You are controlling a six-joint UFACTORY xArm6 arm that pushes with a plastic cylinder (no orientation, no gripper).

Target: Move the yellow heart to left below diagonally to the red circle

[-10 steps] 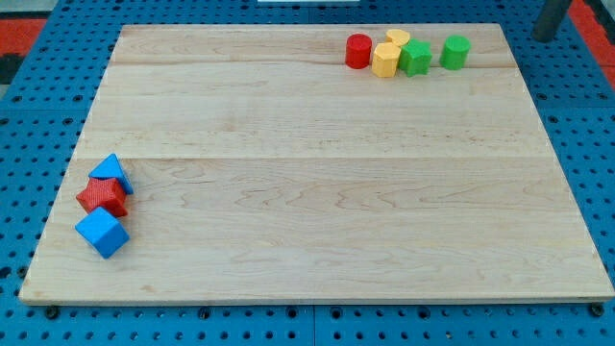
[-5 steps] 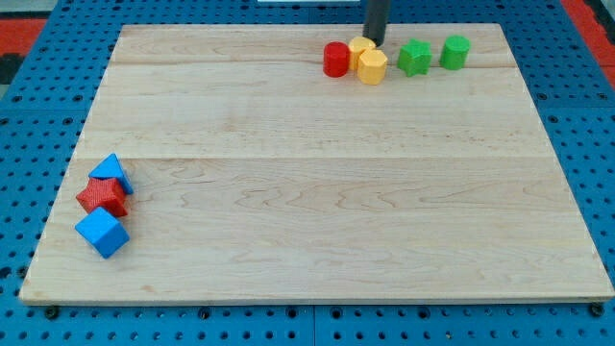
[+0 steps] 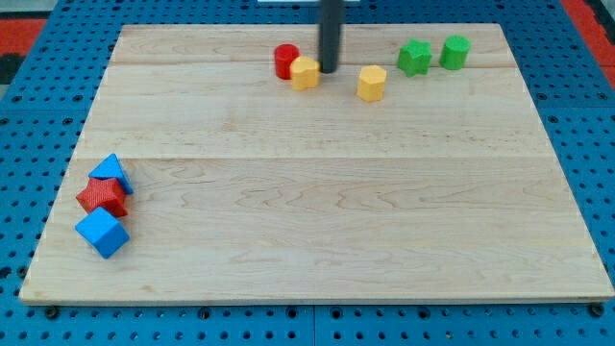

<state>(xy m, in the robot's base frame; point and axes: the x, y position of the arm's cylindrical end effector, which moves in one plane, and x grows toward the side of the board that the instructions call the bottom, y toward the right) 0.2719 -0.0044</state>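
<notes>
The yellow heart (image 3: 305,72) lies near the view's top centre of the wooden board (image 3: 307,240), touching the red circle (image 3: 285,61) at the circle's lower right. My tip (image 3: 329,70) is on the board right against the heart's right side. The dark rod rises straight from there to the view's top edge.
A yellow hexagon block (image 3: 372,83) lies to the right of my tip. A green star block (image 3: 415,58) and a green cylinder (image 3: 455,52) sit at the top right. At the lower left a blue triangle (image 3: 111,172), a red star (image 3: 103,196) and a blue cube (image 3: 102,232) are clustered.
My tip has come in from the top right and moved left, pushing the yellow heart and the red circle leftward. The yellow hexagon was left behind, apart from them.
</notes>
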